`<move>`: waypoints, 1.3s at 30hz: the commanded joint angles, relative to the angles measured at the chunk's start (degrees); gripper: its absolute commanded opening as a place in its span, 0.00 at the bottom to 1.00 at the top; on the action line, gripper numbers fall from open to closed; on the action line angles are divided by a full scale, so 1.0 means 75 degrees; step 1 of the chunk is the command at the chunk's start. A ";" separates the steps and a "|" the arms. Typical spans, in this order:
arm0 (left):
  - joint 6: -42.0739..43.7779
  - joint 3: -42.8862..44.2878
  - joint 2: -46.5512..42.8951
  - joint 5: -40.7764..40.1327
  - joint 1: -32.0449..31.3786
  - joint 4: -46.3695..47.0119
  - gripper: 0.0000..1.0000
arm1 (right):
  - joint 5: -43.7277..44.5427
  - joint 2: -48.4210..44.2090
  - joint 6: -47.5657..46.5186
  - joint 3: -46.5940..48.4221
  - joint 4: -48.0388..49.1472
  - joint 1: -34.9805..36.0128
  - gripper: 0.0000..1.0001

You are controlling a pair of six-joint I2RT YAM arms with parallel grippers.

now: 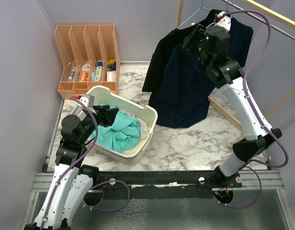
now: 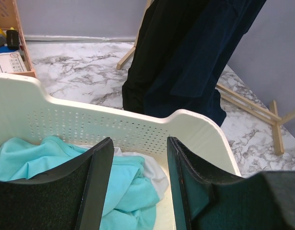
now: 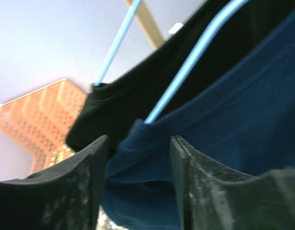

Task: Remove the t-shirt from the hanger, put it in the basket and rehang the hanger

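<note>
Right fingers (image 3: 85, 182) are about half open with nothing in them. They're lined up on the shoulder of the navy t-shirt (image 1: 185, 91), right where the light blue hanger (image 3: 185, 72) slips into the fabric. I'd pinch cloth only, just beside the hanger arm, then ease the shoulder down and off the end. Yank it and the whole hanger probably swings.

The t-shirt hangs in the upper right of the overhead view, in front of a black shirt (image 1: 159, 57), hem near the marble surface (image 1: 185, 143). It looks dark and soft, with loose folds.

Left fingers (image 2: 89, 187) are about half open too and empty, hovering over the white basket (image 1: 137, 143) of teal cloth (image 1: 121, 132) at lower left.
</note>
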 commanded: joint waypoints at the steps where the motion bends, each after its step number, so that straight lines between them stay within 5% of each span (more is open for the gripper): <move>1: 0.0023 -0.0054 -0.0102 -0.0053 -0.0022 0.0160 0.51 | 0.2146 0.0003 0.0439 -0.0057 -0.0411 0.0060 0.49; 10: 0.0004 -0.0066 -0.0134 0.0030 -0.0032 0.0200 0.51 | 0.3393 -0.0297 0.0138 -0.0774 -0.0454 0.0064 0.46; 21: -0.0052 -0.0090 -0.0122 0.0157 -0.0027 0.0251 0.51 | 0.4469 -0.2070 -0.1250 -0.2864 0.0282 0.0067 0.49; 31: -0.0069 -0.0101 -0.0117 0.0197 -0.0031 0.0275 0.51 | 0.3524 -0.2313 -0.2028 -0.3228 0.0451 0.0008 0.57; 33: -0.0067 -0.0101 -0.0130 0.0176 -0.0032 0.0279 0.51 | 0.3581 -0.2201 -0.1996 -0.3097 0.0358 0.0007 0.55; 39: -0.0046 -0.0090 -0.0112 0.0152 -0.0033 0.0259 0.51 | 0.4129 -0.2456 -0.2128 -0.3322 0.0861 0.0008 0.19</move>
